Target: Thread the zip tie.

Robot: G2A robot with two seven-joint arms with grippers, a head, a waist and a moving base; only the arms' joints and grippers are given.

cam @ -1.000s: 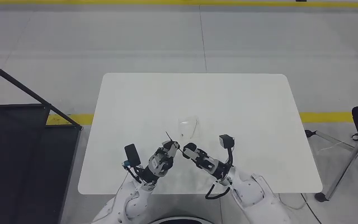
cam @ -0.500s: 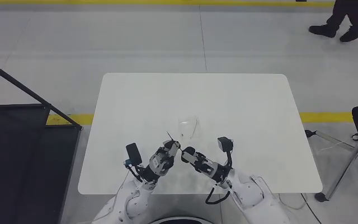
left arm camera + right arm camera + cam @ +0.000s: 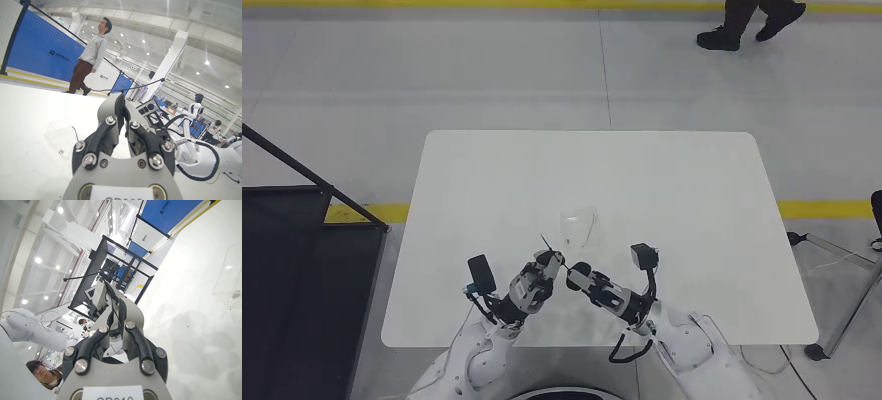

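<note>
A thin black zip tie (image 3: 143,85) is pinched crosswise in my left gripper (image 3: 122,94), which is shut on its strap. The head end sticks out to one side and the tail (image 3: 98,90) to the other, both free in the air. From above, the zip tie (image 3: 544,243) pokes out past the left gripper (image 3: 554,261), just over the table's near middle. My right gripper (image 3: 115,299) is slightly open with nothing visible in it. It sits tip to tip beside the left gripper's fingers (image 3: 99,289), with the zip tie (image 3: 81,276) just beyond. In the top view the right gripper (image 3: 575,271) almost touches the left.
A clear plastic box (image 3: 579,225) stands on the white table (image 3: 692,190) just beyond both grippers. In the left wrist view, the box (image 3: 58,128) has another thin black tie (image 3: 75,132) by it. Wide bare tabletop lies to either side and behind.
The right gripper has edged slightly closer to the left one. The left gripper keeps its hold on the zip tie.
</note>
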